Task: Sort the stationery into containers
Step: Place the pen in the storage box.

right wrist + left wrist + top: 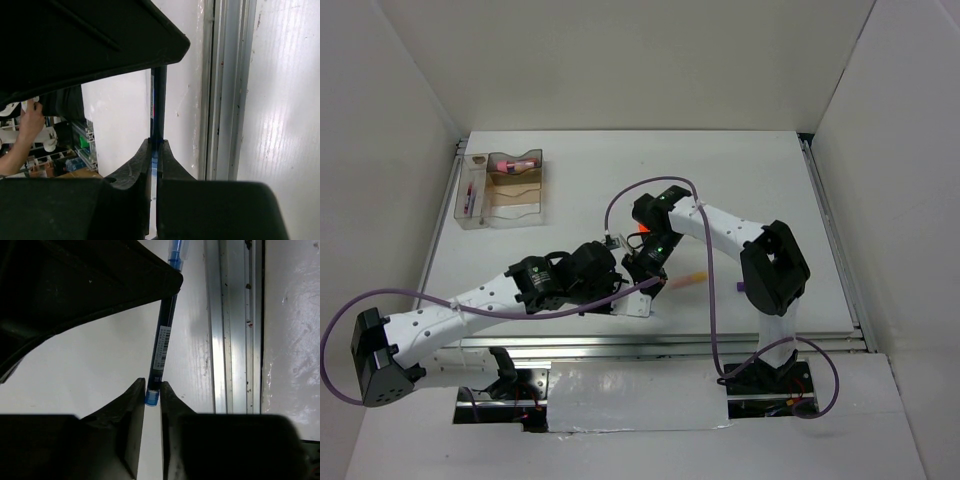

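Blue pen (162, 347) clamped at lower centre by left gripper (152, 396), right gripper (156, 147) pinched on same pen, far end hidden behind black casing (90, 45).

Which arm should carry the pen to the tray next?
Left. Both the left gripper and the right gripper pinch the pen, but the tray lies far left, on the left arm's side.
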You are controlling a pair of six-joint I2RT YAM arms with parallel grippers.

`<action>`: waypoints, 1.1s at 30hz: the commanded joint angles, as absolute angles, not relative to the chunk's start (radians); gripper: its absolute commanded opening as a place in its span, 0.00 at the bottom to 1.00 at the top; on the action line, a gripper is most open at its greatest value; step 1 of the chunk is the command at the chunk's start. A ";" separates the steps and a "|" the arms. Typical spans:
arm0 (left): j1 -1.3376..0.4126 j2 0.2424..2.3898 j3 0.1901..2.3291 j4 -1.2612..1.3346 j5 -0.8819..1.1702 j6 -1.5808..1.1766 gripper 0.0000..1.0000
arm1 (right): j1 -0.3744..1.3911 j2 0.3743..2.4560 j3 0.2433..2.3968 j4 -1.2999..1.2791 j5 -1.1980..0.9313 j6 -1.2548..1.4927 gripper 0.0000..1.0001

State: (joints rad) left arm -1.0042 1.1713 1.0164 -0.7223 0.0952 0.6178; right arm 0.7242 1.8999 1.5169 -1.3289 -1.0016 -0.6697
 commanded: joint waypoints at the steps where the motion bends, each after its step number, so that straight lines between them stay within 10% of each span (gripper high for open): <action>1: -1.011 1.170 1.012 -0.683 0.071 0.620 0.27 | 0.735 1.853 1.548 -1.445 -1.031 -0.658 0.08; 6: -1.032 1.161 1.002 -0.678 0.046 0.629 0.10 | 0.730 1.852 1.559 -1.445 -1.020 -0.638 0.42; 7: -1.032 1.158 1.002 -0.680 0.048 0.629 0.07 | 0.721 1.855 1.563 -1.447 -1.017 -0.629 0.67; 10: -1.031 1.152 1.015 -0.687 0.043 0.629 0.00 | 0.675 1.848 1.577 -1.445 -0.999 -0.614 1.00; 20: -0.936 1.138 1.089 -0.669 0.069 0.511 0.00 | 0.290 1.833 1.813 -1.445 -0.960 -0.523 1.00; 33: 0.136 1.507 1.517 -0.684 0.343 0.160 0.00 | -0.043 1.743 1.615 -1.410 -1.028 -0.565 1.00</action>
